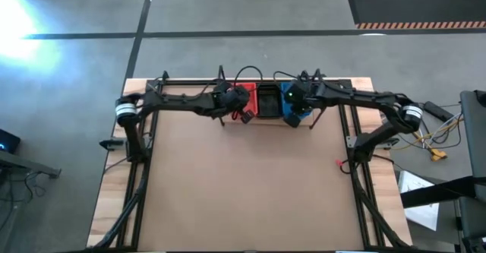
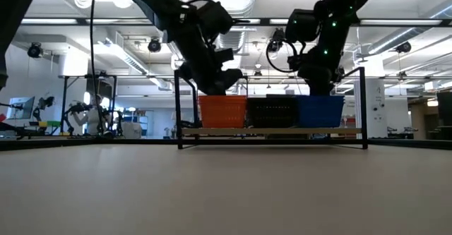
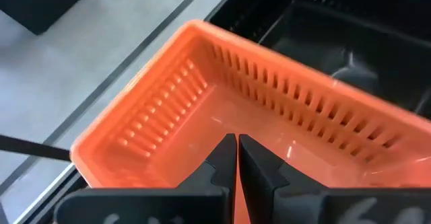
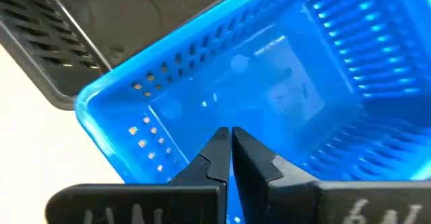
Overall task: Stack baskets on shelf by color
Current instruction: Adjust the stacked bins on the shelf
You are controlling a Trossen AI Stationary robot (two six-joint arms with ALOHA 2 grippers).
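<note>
Right gripper (image 4: 229, 143) hung fingers pressed together over the blue basket (image 4: 283, 103), black basket (image 4: 101, 29) sitting right beside it.

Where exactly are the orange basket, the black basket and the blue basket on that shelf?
orange basket (image 2: 222, 111): low view, left end of the row.
black basket (image 2: 272, 113): low view, between the other two.
blue basket (image 2: 321, 111): low view, right end of the row.

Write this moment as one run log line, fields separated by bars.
left gripper shut over orange basket | right gripper shut over blue basket | black basket between
</note>
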